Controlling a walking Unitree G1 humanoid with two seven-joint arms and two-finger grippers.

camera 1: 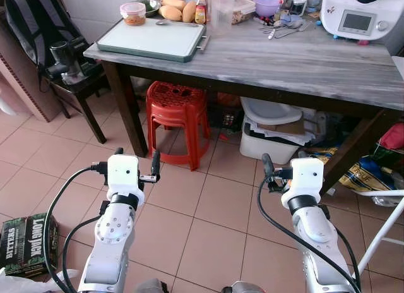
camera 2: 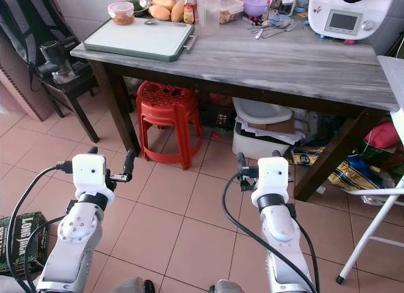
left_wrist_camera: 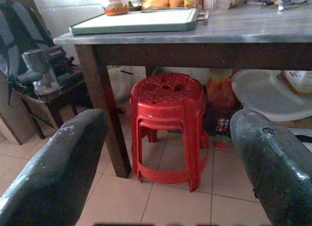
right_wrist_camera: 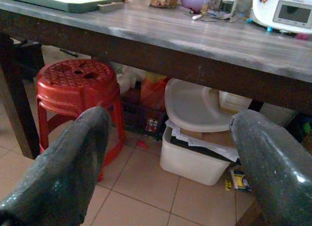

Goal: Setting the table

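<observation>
the grey wooden table (camera 1: 303, 65) stood ahead of the robot, its long axis running across the view from left to right. at its left end lay a pale green-edged tray (camera 1: 154, 39), long side along the table's length, with a handle on its right end. a spoon (camera 1: 172, 22) lay on the tray's far edge, pointing sideways. behind it sat a small lidded tub (camera 1: 133, 13), some orange-brown rolls or fruit — hard to tell which — and a sauce bottle (camera 1: 201, 9). loose cutlery (camera 1: 281, 29) lay in a heap further right, near a purple bowl (camera 1: 267, 4) and a white kitchen machine (camera 1: 360, 14).

the left gripper (camera 1: 135, 161) and right gripper (camera 1: 281, 165) hung over the tiled floor, well short of the table and slightly above the level of its top, both empty with fingers spread wide. the tray lay ahead of the left gripper — the cutlery ahead of the right. a red plastic stool (camera 1: 178, 119) stood under the table, a white bin (right_wrist_camera: 197, 155) beside it.
</observation>
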